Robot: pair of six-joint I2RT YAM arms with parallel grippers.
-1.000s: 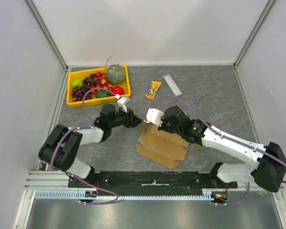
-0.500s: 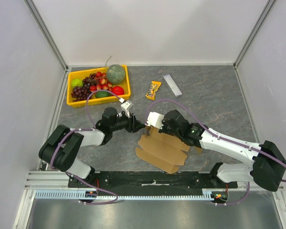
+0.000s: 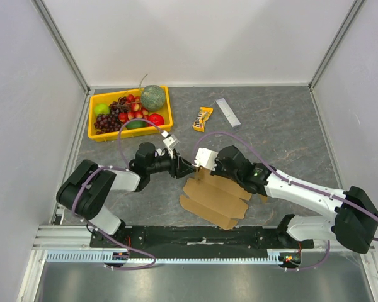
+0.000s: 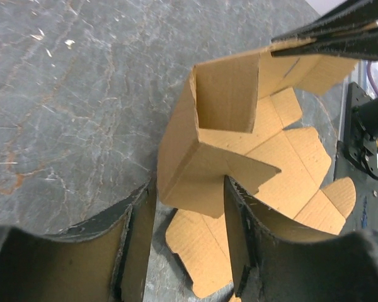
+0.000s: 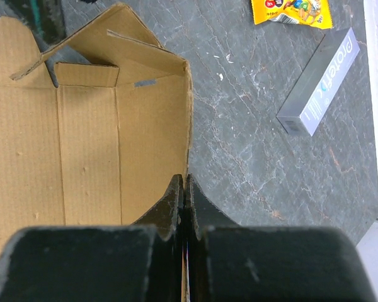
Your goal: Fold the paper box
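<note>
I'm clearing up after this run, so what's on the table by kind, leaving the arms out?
paper box, part folded: 1
fruit tray, yellow: 1
snack packet, yellow: 1
grey bar: 1
Total: 4

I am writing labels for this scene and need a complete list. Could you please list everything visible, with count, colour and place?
paper box: 1, brown cardboard, partly folded, near centre of the table
fruit tray: 1, yellow, far left
melon: 1, grey-green, tray's far right corner
grapes: 1 bunch, dark purple, tray's left part
apple: 1, green, tray's far left
red fruits: several, tray's middle
snack packet: 1, yellow, beyond the box
bar-shaped carton: 1, grey, right of the packet
table: 1, grey marbled
left gripper: black, open, astride a box flap
right gripper: black, shut on the box's wall
</note>
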